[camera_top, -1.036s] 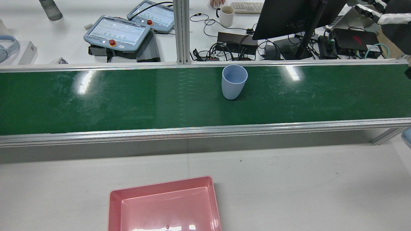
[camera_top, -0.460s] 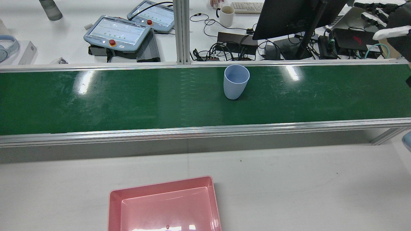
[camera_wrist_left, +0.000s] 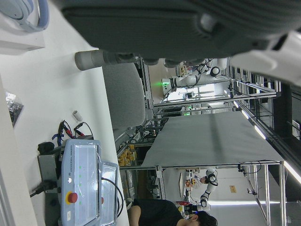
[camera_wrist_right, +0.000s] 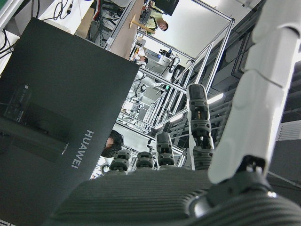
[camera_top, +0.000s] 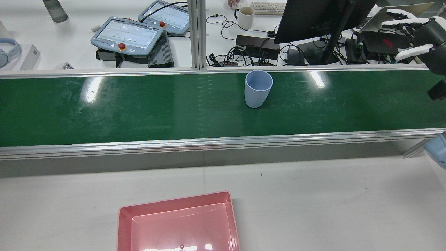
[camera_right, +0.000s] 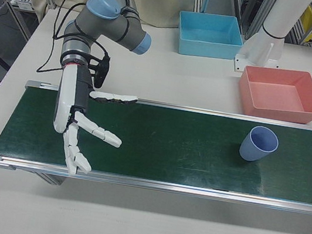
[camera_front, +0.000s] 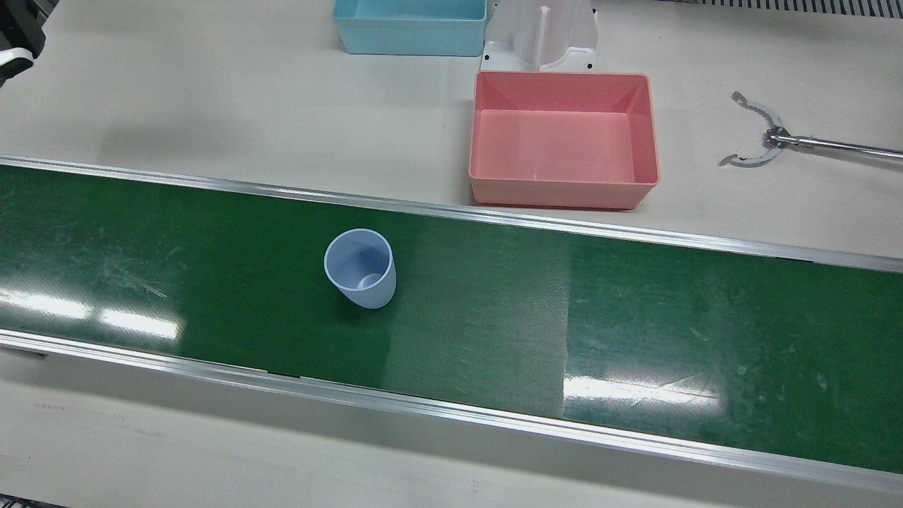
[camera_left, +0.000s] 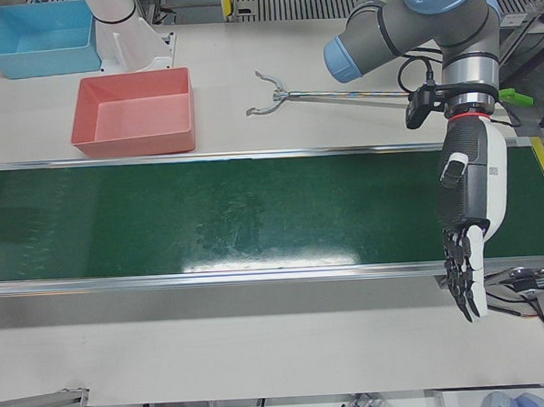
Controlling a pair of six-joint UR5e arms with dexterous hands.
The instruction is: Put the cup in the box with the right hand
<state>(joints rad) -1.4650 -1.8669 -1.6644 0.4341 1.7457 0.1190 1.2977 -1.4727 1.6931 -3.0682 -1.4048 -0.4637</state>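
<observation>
A light blue cup (camera_top: 258,89) stands upright and empty on the green conveyor belt (camera_top: 139,108), near its far edge; it also shows in the front view (camera_front: 360,268) and the right-front view (camera_right: 258,144). The pink box (camera_front: 564,192) lies empty on the white table beside the belt (camera_right: 276,109). My right hand (camera_right: 81,123) hangs open over one end of the belt, fingers spread, far from the cup (camera_top: 414,31). My left hand (camera_left: 470,239) hangs open over the other end of the belt, fingers straight and nearly level.
A blue box (camera_front: 409,28) and a white arm pedestal (camera_front: 540,35) stand behind the pink box. A metal grabber tool (camera_front: 755,137) lies on the table. Beyond the belt are a monitor (camera_top: 313,17), teach pendants (camera_top: 127,35), a white mug (camera_top: 245,17) and cables.
The cup has drifted a little to the right along the belt in the rear view. My right hand has come further into that view from the right edge, fingers spread wider.
</observation>
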